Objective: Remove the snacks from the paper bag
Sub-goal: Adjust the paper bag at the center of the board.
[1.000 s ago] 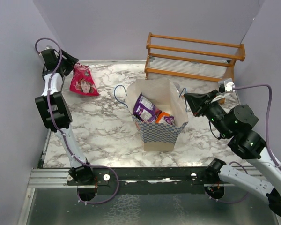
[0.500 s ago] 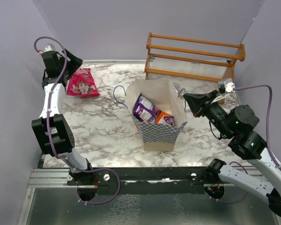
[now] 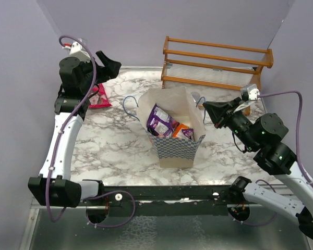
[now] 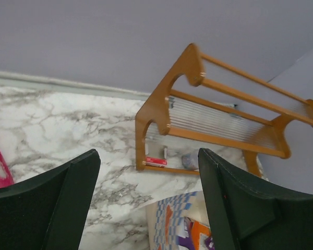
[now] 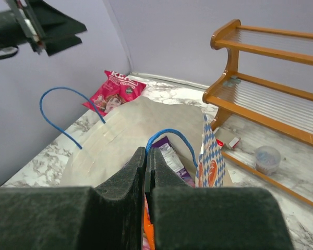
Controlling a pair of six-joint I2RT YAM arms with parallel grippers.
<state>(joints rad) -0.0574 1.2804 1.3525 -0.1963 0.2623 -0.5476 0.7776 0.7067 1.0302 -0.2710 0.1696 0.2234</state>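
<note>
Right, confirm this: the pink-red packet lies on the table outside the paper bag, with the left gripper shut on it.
Wrong on the grip. The pink-red packet lies on the table outside the paper bag, but the left gripper is open and empty; the left wrist view shows this.

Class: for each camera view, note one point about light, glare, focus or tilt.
Top external: soft even light, dull sheen on the metal plate. Left wrist: frame tilted, so the wooden rack slants; the open left claw is dark, detail lost. Right wrist: the right claw, shut on the paper bag's cord, looms large and soft-edged; the pink snack is sharp.
</note>
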